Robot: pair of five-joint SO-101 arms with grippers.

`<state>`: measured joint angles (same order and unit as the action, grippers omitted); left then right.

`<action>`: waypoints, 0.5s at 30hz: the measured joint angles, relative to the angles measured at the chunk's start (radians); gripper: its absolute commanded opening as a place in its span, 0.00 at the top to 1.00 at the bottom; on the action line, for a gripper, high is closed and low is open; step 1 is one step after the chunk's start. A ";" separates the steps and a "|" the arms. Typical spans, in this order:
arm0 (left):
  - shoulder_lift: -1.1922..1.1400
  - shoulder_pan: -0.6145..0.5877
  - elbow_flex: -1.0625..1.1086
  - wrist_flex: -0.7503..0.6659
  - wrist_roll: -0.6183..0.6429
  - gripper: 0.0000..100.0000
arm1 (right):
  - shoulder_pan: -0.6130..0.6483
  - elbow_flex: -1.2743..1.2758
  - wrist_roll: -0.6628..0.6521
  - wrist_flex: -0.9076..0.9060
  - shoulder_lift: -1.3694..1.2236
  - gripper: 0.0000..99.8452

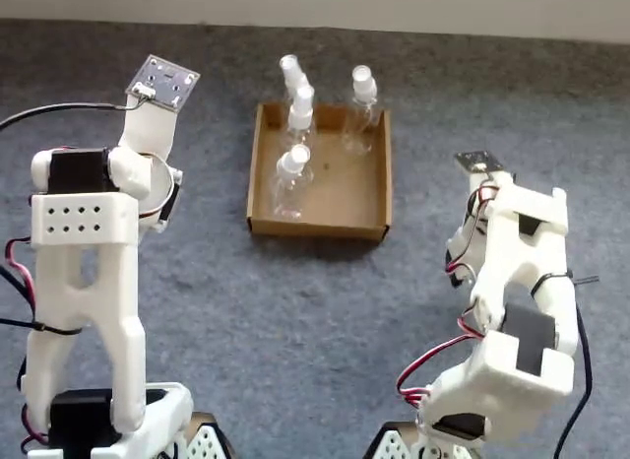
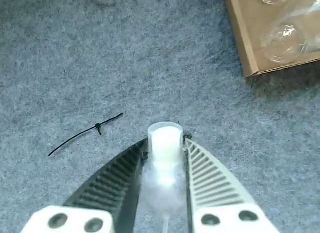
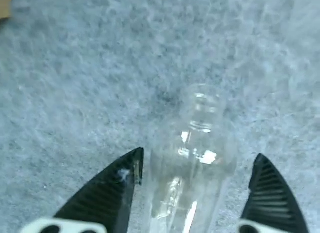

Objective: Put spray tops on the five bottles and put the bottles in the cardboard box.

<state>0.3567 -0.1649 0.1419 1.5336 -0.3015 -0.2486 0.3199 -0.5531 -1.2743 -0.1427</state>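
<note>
Left gripper: pinching a white plastic spray top with a frosted cap, both ribbed fingers pressed against its sides. Cap end points away from the wrist; a thin tube shows at the wrist end, running back between the fingers. Held above the grey carpet, corner of the shallow brown cardboard box off to one side. A black cable tie lies loose on the carpet near the fingertips.

Right gripper: spread wide, nothing pinched. A clear plastic bottle with a bare, topless neck sits between the jaws with a gap on each side, the narrower gap at one finger. Its long axis runs straight out from the wrist, threaded neck at the far end. Cannot tell whether it stands or lies on the carpet.

High view: the box sits between the two arms, toward the far side, with four capped clear bottles in it. Both arms hang well short of it.

Judgement – four of five done; this bottle is the last. The next move turns on the right jaws squeezing across the bottle's body – it is already centred – then bringing the neck to the top's tube end, which faces the left wrist, so that may be awkward.
</note>
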 measured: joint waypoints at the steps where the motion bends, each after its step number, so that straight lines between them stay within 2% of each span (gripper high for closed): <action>1: 0.000 0.000 0.000 0.000 0.000 0.99 | 0.000 0.000 0.000 0.000 -0.006 0.82; 10: 0.000 0.000 0.000 0.000 0.000 0.99 | 0.000 -0.057 0.000 -0.015 -0.009 1.00; 15: 0.000 0.000 0.000 0.000 0.000 0.99 | 0.000 -0.230 0.000 -0.163 -0.009 1.00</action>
<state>0.3567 -0.1649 0.1419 1.5336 -0.3015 -0.2486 0.0898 -0.5531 -1.4369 -0.1519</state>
